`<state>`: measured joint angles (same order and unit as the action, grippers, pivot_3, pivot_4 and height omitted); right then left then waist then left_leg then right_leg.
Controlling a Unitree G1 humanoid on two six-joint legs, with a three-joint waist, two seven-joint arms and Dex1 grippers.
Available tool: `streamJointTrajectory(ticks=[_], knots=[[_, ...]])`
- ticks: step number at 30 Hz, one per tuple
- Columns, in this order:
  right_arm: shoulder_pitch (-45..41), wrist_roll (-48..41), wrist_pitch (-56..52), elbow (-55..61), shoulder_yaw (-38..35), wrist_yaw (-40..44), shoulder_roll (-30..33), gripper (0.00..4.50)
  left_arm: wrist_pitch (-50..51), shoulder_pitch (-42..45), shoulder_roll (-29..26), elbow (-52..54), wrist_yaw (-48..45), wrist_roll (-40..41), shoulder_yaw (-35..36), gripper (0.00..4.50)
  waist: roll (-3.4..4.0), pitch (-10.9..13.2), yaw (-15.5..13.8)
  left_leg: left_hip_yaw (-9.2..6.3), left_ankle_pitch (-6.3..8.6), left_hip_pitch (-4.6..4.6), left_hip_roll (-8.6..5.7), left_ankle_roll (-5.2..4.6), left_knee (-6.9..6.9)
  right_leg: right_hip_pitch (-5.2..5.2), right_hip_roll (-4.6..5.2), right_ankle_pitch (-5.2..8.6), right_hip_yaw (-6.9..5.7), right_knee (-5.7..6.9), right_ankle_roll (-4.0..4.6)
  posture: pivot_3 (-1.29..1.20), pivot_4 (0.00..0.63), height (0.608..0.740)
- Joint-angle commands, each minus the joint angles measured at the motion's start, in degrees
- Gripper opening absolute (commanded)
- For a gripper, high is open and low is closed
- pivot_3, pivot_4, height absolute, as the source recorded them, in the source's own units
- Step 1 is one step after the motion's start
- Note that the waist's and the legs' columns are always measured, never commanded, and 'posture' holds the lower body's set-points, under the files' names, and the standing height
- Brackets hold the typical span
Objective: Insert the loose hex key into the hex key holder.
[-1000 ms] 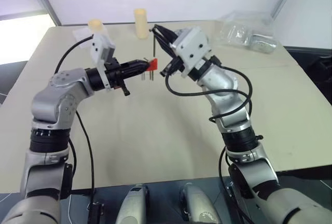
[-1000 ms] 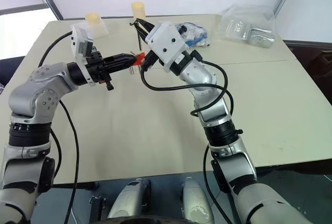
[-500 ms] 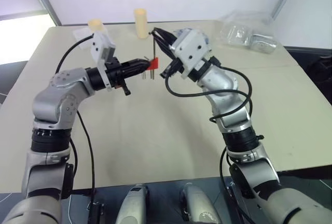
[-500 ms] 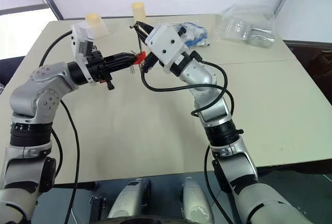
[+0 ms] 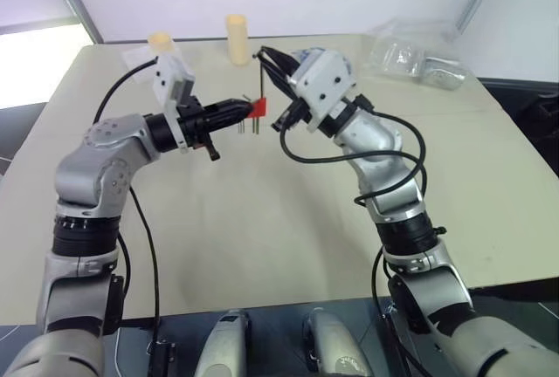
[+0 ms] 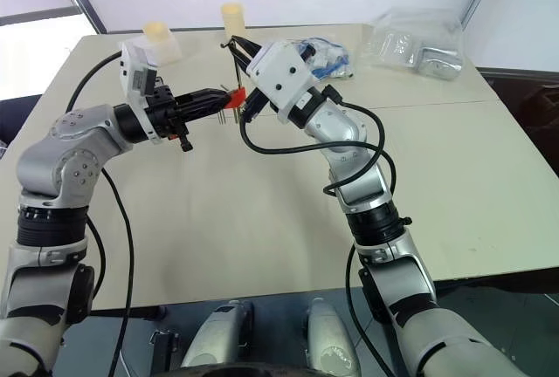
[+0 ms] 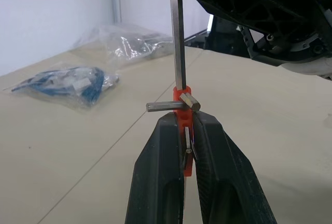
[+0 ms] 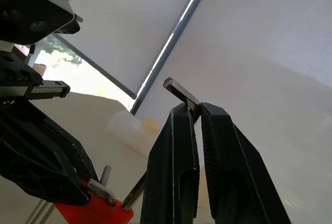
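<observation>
Thin dark L-shaped hex key (image 7: 177,37) standing upright in red plastic holder (image 7: 182,95), pinched by right gripper (image 8: 197,111); left gripper (image 7: 189,125) clamping holder.

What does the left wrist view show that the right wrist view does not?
Left wrist view alone: the blue-filled bag and the clear bag lying on the table, and the loose hex key entering the top of the hex key holder.
Right wrist view alone: the right gripper clamping the key's bent end.
Both: the holder pinched in the left gripper.
</observation>
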<state>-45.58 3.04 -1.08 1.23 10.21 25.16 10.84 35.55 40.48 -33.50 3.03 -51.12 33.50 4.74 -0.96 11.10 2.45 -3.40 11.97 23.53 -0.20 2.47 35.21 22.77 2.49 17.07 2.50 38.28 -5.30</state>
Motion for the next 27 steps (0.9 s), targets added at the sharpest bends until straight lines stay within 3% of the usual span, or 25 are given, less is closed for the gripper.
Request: streamJointTrajectory(ticks=[1, 14, 15, 17, 21, 22, 23, 27], knots=[[-1.3, -0.7, 0.6, 1.0, -1.1, -0.1, 0.1, 0.04, -1.4, 1.6, -0.4, 0.8, -0.4, 0.1, 1.1, 0.00, 0.00, 0.0, 0.0, 0.00, 0.00, 0.00, 0.00, 0.00, 0.00, 0.00, 0.00, 0.00, 0.00, 0.00, 0.00, 0.00, 0.150, 0.740], [-1.3, -1.1, 0.3, 1.1, -1.1, 0.1, 0.0, 0.04, -1.6, 2.0, -0.2, 0.4, -0.1, 0.3, 1.5, 0.00, 0.00, 0.0, 0.0, 0.00, 0.00, 0.00, 0.00, 0.00, -0.01, 0.00, 0.00, 0.00, 0.00, -0.01, 0.00, 0.00, 0.150, 0.740], [-1.2, -1.1, 0.3, 1.1, -1.1, 0.1, 0.0, 0.76, -1.6, 2.0, -0.2, 0.4, 0.0, 0.3, 1.5, 0.00, 0.00, 0.0, 0.0, 0.00, 0.00, 0.00, 0.00, 0.00, -0.01, 0.00, 0.00, 0.00, 0.00, -0.01, 0.00, 0.00, 0.150, 0.740], [-1.1, -1.1, 0.4, 1.3, -0.9, 0.3, 0.0, 1.42, -1.7, 2.1, -0.2, 0.4, 0.0, 0.4, 1.5, 0.00, 0.00, 0.0, 0.0, 0.00, 0.00, 0.00, 0.00, 0.00, -0.01, 0.00, 0.00, 0.00, 0.00, -0.01, 0.00, 0.00, 0.150, 0.740], [-0.8, -1.3, -0.2, 1.8, -0.4, 0.9, 0.1, 3.44, -1.7, 2.3, -0.2, 0.3, 0.1, 0.5, 1.7, 0.00, 0.00, 0.0, 0.0, 0.00, 0.00, 0.00, 0.00, 0.00, -0.01, 0.00, 0.00, 0.00, 0.00, -0.01, 0.00, 0.00, 0.150, 0.740], [-0.4, -1.5, -0.4, 2.3, -0.1, 1.7, 0.3, 4.13, -1.7, 2.3, -0.1, 0.3, 0.2, 0.5, 1.8, 0.00, 0.00, 0.0, 0.0, 0.00, 0.00, 0.00, 0.00, 0.00, -0.01, 0.00, 0.00, 0.00, 0.00, 0.00, 0.00, 0.00, 0.150, 0.740], [0.0, -1.8, -0.6, 2.8, 0.1, 2.4, 0.5, 4.44, -1.7, 2.4, -0.1, 0.3, 0.2, 0.5, 1.8, 0.00, 0.00, 0.0, 0.0, 0.00, 0.00, 0.00, 0.00, 0.00, -0.01, 0.00, 0.00, 0.00, 0.00, 0.00, 0.00, 0.00, 0.150, 0.740], [2.3, -3.5, -2.7, 6.0, 0.2, 5.6, 2.2, 4.44, -1.7, 2.3, 0.1, 0.3, 0.3, 0.6, 1.6, 0.00, 0.00, 0.0, -0.1, -0.01, 0.00, 0.00, 0.00, 0.00, -0.01, 0.00, 0.00, 0.00, 0.00, -0.02, 0.00, 0.00, 0.150, 0.740]])
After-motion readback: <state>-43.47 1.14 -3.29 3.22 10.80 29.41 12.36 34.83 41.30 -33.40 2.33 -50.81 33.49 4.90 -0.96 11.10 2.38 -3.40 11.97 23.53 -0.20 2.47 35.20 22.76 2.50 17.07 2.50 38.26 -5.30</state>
